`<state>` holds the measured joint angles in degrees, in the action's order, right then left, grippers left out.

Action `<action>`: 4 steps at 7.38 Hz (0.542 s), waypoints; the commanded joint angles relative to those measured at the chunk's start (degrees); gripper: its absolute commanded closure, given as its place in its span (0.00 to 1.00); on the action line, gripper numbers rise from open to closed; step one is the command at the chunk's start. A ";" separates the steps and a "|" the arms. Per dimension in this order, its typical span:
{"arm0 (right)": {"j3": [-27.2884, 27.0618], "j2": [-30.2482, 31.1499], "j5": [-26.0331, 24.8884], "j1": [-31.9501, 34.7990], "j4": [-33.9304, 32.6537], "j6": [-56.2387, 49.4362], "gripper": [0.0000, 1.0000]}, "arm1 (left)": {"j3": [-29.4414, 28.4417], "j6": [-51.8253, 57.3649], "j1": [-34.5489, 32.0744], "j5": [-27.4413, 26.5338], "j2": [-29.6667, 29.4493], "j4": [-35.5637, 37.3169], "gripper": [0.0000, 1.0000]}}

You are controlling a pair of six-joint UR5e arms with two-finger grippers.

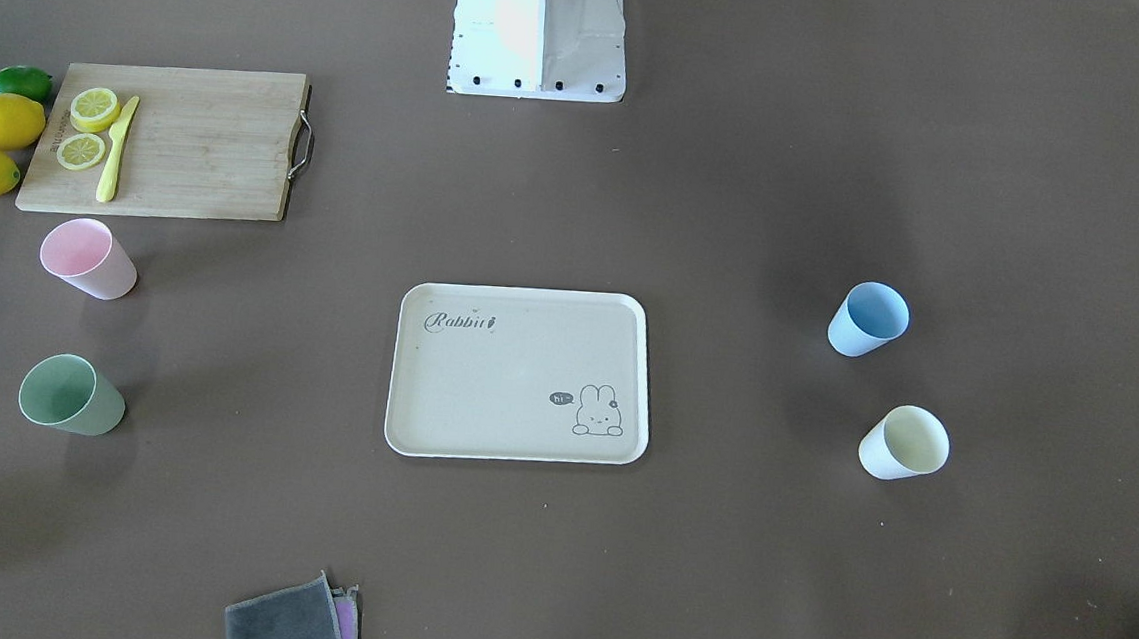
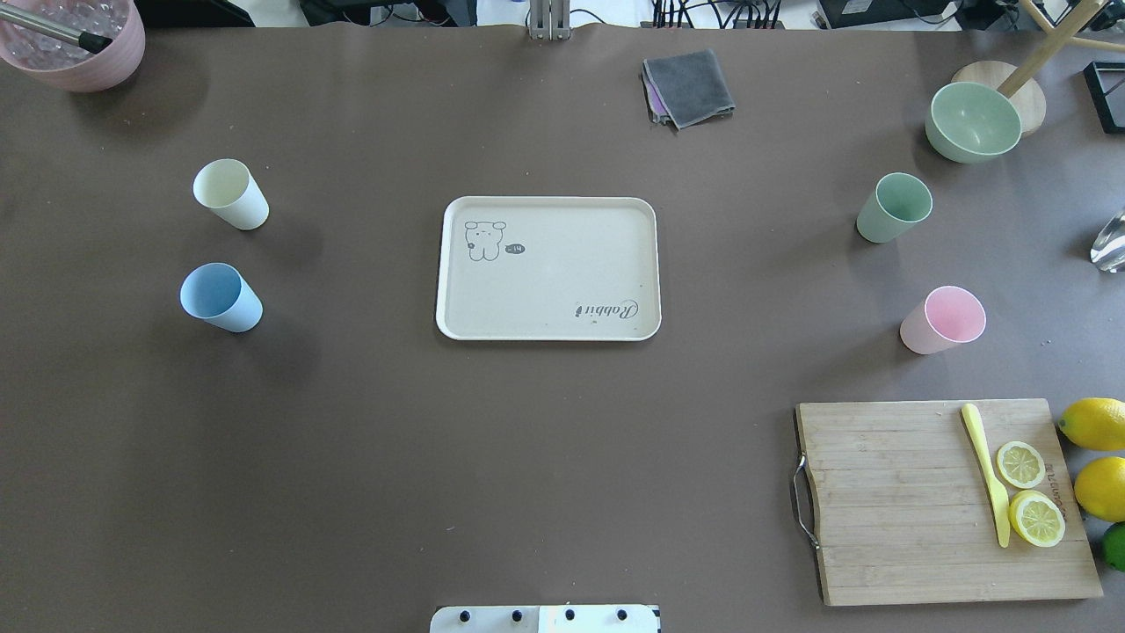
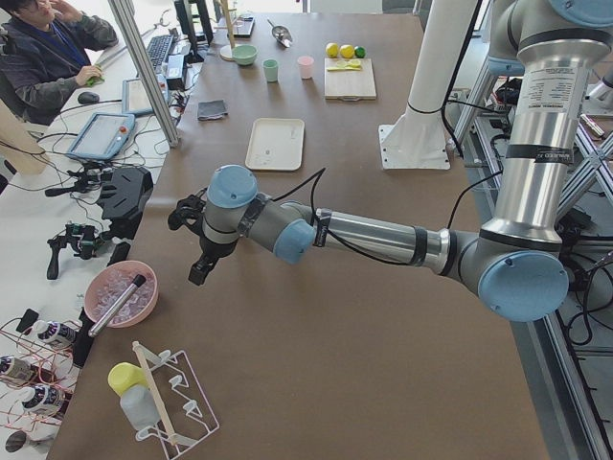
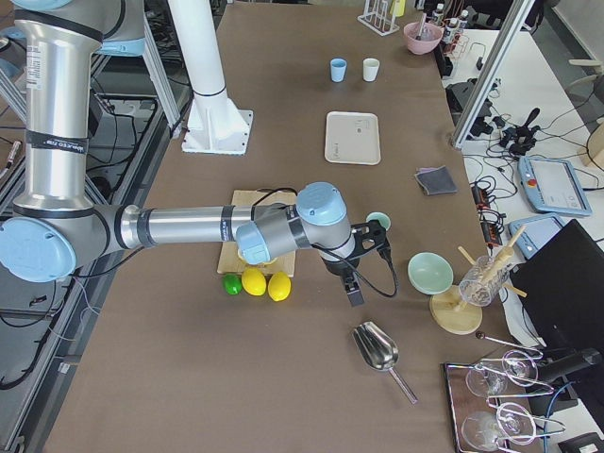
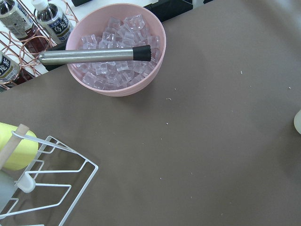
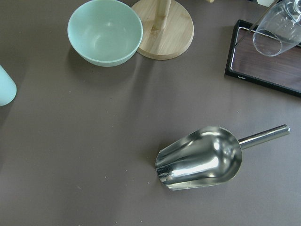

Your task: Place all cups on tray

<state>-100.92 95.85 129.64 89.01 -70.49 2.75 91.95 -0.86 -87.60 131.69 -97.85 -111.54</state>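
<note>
**Front-facing view.** The tray [image 1: 504, 395] lay flat at mid-table [image 1: 712, 570], its bunny print toward the operators' side. All four cups stood upright on the table, well apart from the tray. The pink cup [image 1: 89, 258] and green cup [image 1: 71, 394] were on the robot's right. The blue cup [image 1: 867, 319] and cream cup [image 1: 904, 443] were on its left. The pink cup stood just in front of the cutting board [image 1: 201, 143]. No gripper was in this frame.

**Overhead.** The layout was the same. Blue and cream cups were left of the tray, green and pink right of it, none touching its rim. An ice bowl [image 2: 105, 75] sat at the far left corner and a green bowl [image 2: 972, 121] beyond the green cup. No gripper was visible here either.

**Exterior left.** The near arm reached out low over the table's left end. The left gripper [image 3: 192, 240] hung above the surface beside the ice bowl, far from the tray. Its jaws were apart in this view.

**Exterior right.** The right gripper [image 4: 363, 260] hung over the table's right end, between the lemons [image 4: 266, 283] and the green bowl, with a metal scoop [image 4: 377, 347] nearby. Its jaw state could not be told.

**Left wrist.** The view showed the ice bowl with a metal tool lying across it. No fingers were in frame.

**Right wrist.** The green bowl and the scoop lay on the table. No fingers were in frame.
</note>
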 commanded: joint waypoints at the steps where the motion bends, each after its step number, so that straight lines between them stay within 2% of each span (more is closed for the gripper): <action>1: 1.59 -6.08 -0.26 -6.87 0.62 15.17 0.00 | -4.57 -3.87 4.68 -0.03 -4.61 -0.17 0.01; 3: 3.00 -12.59 -4.11 -17.33 0.62 30.57 0.00 | -8.27 -18.73 12.68 -0.11 -9.10 -2.26 0.01; 4: 3.27 -15.14 -7.44 -22.26 0.71 38.04 0.00 | -10.11 -29.09 17.94 -0.38 -10.51 -6.72 0.01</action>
<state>-98.13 84.28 125.88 73.25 -69.87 31.11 84.05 -18.58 -75.50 131.53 -106.28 -114.33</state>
